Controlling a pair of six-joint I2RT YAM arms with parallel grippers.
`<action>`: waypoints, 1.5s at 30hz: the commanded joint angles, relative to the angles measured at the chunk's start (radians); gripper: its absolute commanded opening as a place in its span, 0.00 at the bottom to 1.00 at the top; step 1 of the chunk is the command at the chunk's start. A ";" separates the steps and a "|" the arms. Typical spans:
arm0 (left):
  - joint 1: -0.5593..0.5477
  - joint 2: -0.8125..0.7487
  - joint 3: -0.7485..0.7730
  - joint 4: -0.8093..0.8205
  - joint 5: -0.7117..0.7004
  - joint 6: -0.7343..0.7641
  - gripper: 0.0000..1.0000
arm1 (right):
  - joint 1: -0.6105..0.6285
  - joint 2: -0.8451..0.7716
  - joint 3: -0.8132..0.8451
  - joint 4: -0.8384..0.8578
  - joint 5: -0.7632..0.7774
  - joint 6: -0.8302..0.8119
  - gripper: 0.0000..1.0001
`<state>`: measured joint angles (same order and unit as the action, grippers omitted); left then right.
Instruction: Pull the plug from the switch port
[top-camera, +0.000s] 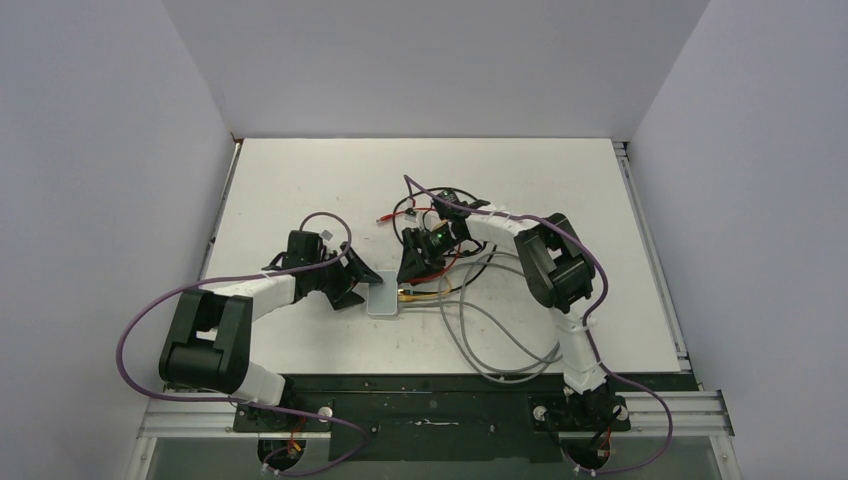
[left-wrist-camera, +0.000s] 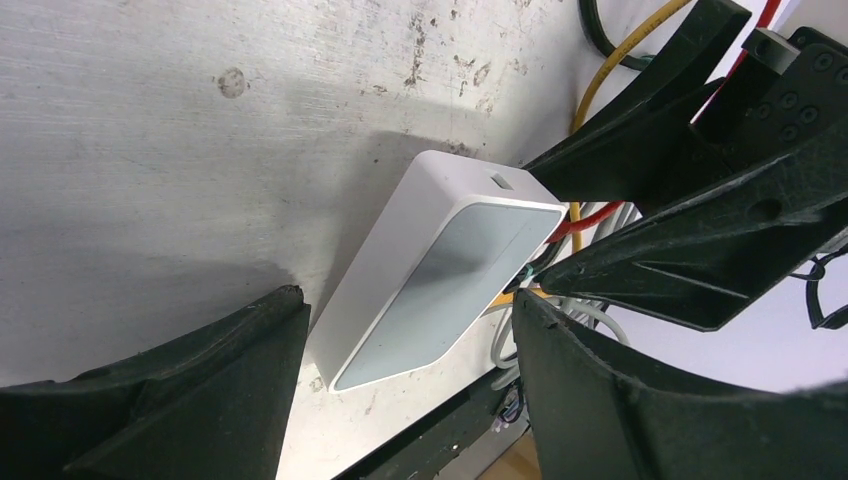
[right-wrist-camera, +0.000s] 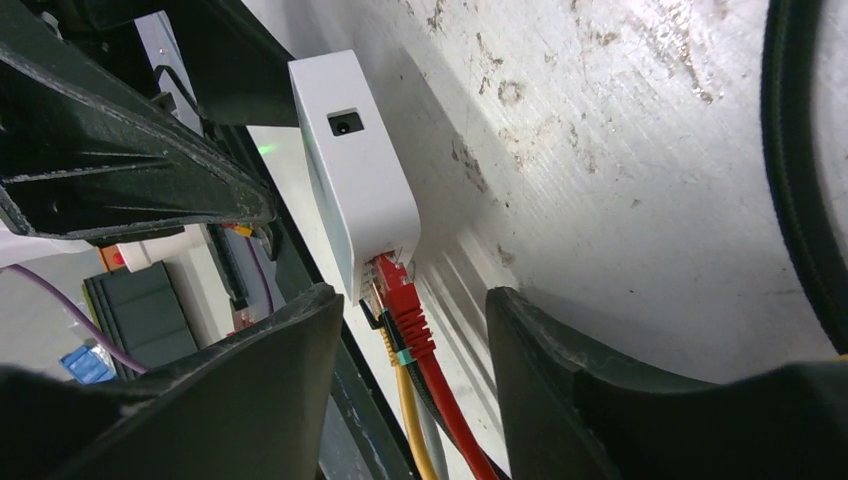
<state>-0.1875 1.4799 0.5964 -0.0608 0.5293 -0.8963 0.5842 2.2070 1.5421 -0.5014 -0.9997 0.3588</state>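
Observation:
The switch (top-camera: 384, 298), a small pale grey-white box, lies flat on the table between my two grippers. Red, yellow, grey and black cables are plugged into its right edge. My left gripper (top-camera: 357, 282) is open, with a finger on each side of the switch's (left-wrist-camera: 440, 280) left end and not touching it. My right gripper (top-camera: 412, 272) is open. In the right wrist view its fingers (right-wrist-camera: 300, 350) straddle the red plug (right-wrist-camera: 402, 300), which sits in a port of the switch (right-wrist-camera: 355, 180). The yellow plug (right-wrist-camera: 388, 345) sits just beside the red one.
A tangle of red, black and yellow cables (top-camera: 440, 215) lies behind the right gripper. Grey cable loops (top-camera: 500, 345) spread toward the near table edge. The black base rail (top-camera: 430, 400) runs along the front. White walls close in the table.

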 joint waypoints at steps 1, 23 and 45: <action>-0.006 -0.005 0.043 0.006 0.001 0.018 0.72 | 0.012 -0.001 0.000 0.039 -0.021 0.001 0.52; -0.022 -0.015 0.044 -0.008 -0.008 0.023 0.72 | 0.024 -0.014 -0.015 0.080 -0.037 0.030 0.37; -0.024 -0.020 0.037 -0.017 -0.014 0.028 0.68 | 0.020 -0.059 -0.037 0.127 -0.038 0.051 0.40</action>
<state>-0.2050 1.4799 0.6018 -0.0834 0.5205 -0.8856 0.6029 2.2059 1.5055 -0.4175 -1.0126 0.4084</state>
